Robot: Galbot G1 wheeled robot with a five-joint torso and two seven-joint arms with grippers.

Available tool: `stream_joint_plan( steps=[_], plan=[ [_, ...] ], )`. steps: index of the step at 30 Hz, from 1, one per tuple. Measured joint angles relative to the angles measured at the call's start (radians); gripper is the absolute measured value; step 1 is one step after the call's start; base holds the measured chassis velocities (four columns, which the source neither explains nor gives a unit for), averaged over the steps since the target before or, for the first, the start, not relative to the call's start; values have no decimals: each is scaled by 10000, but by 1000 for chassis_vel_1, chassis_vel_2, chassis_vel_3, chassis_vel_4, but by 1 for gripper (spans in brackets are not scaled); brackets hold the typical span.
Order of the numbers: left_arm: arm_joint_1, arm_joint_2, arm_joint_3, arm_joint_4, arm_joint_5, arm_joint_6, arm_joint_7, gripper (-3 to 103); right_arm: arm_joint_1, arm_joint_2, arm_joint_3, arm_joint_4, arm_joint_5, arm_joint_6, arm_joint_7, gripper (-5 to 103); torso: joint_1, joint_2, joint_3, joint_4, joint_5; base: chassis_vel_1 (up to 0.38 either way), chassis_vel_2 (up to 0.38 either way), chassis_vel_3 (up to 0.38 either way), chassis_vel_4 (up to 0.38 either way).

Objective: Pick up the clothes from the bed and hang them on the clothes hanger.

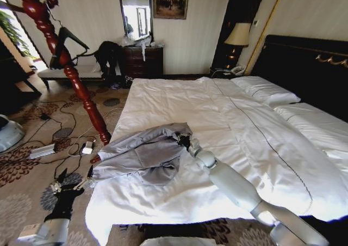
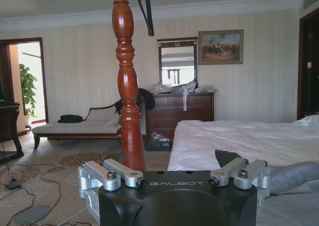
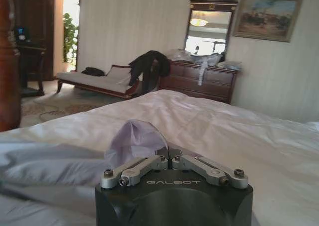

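Striped pale walls, a patterned carpet strewn with cables and a wide white bed (image 1: 217,121) fill the head view. On the near left part of the bed lies the crumpled grey-blue shirt (image 1: 144,153). The right gripper (image 1: 182,141) reaches across the sheets and sits at the shirt's upper right edge, fabric bunched against it. The left gripper (image 1: 68,185) hangs low over the carpet beside the bed's near left corner, close to the shirt's hanging edge. A dark-red coat stand (image 1: 68,67) leans up on the left, with the black clothes hanger (image 1: 68,39) hooked on it

From the left wrist, the left gripper's fingers (image 2: 119,173) are spread wide with nothing between them; the coat stand (image 2: 127,86) rises just ahead, and the shirt (image 2: 294,176) lies on the bed's edge to one side

From the right wrist, the right gripper (image 3: 169,161) has its jaws drawn together, pinching a raised fold of the shirt (image 3: 134,141) above the sheet
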Motion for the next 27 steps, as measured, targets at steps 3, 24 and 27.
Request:
stream_joint_plan(
  steps=[3,24,27],
  plan=[
    [10,12,66,0,0,-11,-24,100,216,18,491,-270,983,-243,403,0,0,0,1,-1,2,0,0,0,0],
    [-282,597,771,20,190,198,-175,100,426,194,3214,-1441,6723,-3413,4452,5,1,0,1,3,0,0,0,0,0],
    [-217,575,797,-47,220,225,-257,100,231,36,3387,-1158,7191,-3785,4763,16,0,0,0,0,2,0,0,0,0]
  ],
)
